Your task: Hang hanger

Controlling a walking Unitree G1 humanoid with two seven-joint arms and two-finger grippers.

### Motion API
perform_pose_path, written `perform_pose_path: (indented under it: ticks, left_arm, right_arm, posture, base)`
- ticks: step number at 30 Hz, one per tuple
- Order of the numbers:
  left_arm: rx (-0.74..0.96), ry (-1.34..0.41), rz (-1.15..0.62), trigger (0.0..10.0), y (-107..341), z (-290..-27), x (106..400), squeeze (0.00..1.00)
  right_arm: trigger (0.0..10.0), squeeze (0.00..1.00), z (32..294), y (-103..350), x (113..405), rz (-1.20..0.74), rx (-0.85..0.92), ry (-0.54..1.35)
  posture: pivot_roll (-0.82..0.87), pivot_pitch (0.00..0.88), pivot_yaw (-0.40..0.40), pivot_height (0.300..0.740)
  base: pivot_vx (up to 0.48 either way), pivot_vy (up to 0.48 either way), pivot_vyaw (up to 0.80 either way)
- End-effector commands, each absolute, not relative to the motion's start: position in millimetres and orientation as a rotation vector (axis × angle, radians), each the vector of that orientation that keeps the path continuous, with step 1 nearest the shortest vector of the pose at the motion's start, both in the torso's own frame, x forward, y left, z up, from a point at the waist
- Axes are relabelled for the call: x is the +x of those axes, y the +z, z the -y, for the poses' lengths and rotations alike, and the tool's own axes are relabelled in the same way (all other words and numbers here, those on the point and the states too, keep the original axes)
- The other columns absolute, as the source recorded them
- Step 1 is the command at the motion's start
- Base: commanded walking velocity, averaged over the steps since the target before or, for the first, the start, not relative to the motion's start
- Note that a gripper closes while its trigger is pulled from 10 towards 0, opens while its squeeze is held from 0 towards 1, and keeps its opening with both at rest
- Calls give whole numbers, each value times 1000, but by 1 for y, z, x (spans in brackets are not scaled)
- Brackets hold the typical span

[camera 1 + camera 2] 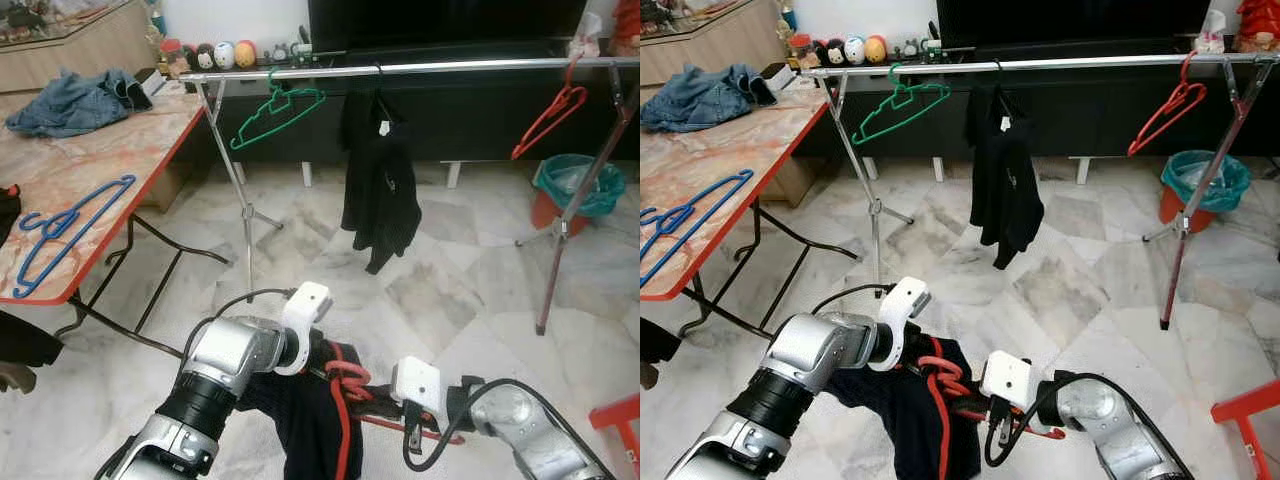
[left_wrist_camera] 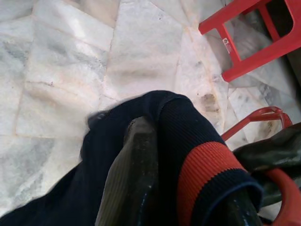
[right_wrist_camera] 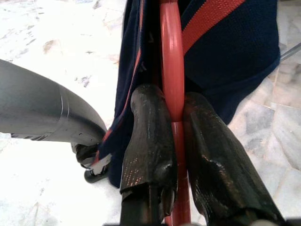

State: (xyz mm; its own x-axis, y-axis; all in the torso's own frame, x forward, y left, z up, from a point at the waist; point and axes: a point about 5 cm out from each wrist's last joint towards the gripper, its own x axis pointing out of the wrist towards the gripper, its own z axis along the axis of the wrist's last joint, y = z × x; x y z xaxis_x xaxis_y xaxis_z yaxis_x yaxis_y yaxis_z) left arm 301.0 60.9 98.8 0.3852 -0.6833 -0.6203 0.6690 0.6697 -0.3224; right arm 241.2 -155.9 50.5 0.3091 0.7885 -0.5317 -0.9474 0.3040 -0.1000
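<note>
Hanger [image 3: 172, 70], red plastic, sits low in front of my torso, above the marble floor [image 1: 450, 280], with a navy garment [image 1: 905, 410] bearing red stripes draped on it. My right pincer [image 3: 175, 141] is clenched on the hanger's red bar; in the right wrist view both black fingers [image 3: 148, 136] press against it from either side. My left pincer [image 2: 178, 174] is pushed into the garment; one dark finger [image 2: 134, 174] lies on top of the navy cloth, and the red-banded cuff [image 2: 207, 174] wraps over the other. I cannot tell whether this pincer is released or clenched, since the cloth hides one of the tips. In the head views the two arms meet at the garment, left arm [image 1: 225, 365] coming in from the left, right arm [image 1: 1090, 415] from the right.

Ahead stands a metal clothes rail [image 1: 420, 68] on tripod legs. On it hang a green hanger [image 1: 275, 110], a black garment [image 1: 380, 190] and a second red hanger [image 1: 548, 118], well apart from one another. To my left, a bench [image 1: 90, 170] with a marbled top and red edge carries a blue hanger [image 1: 65, 230] and a crumpled denim garment [image 1: 75, 100]. A teal bin [image 1: 575, 185] stands past the rail's right leg. A red stool [image 1: 615, 420] is near my right side.
</note>
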Motion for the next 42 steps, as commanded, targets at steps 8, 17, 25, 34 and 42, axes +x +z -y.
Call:
perform_pose_path:
  ticks: [8,17,25,34,42]
  left_arm:
    - [11,-850,-770,10000,101,-67,305,1000]
    - [47,-829,-754,10000,103,-77,310,1000]
    - [40,-804,-735,10000,103,-77,314,1000]
    - [19,-830,-726,10000,106,-77,315,1000]
    - [113,-975,-637,10000,123,-86,316,0]
  right_arm:
    - [10000,0,152,59,250,-349,-435,1172]
    - [10000,0,150,56,249,-346,-431,1171]
    - [10000,0,149,55,248,-347,-428,1179]
    - [10000,0,148,53,246,-353,-433,1195]
    - [10000,0,147,52,245,-361,-430,1205]
  posture:
    - [48,28,126,740]
    - [49,9,126,740]
    - [48,18,125,740]
    - [51,23,123,740]
    - [57,29,124,740]
  base:
    - [0,0,0]
    - [0,0,0]
    - [0,0,0]
    - [0,0,0]
    - [0,0,0]
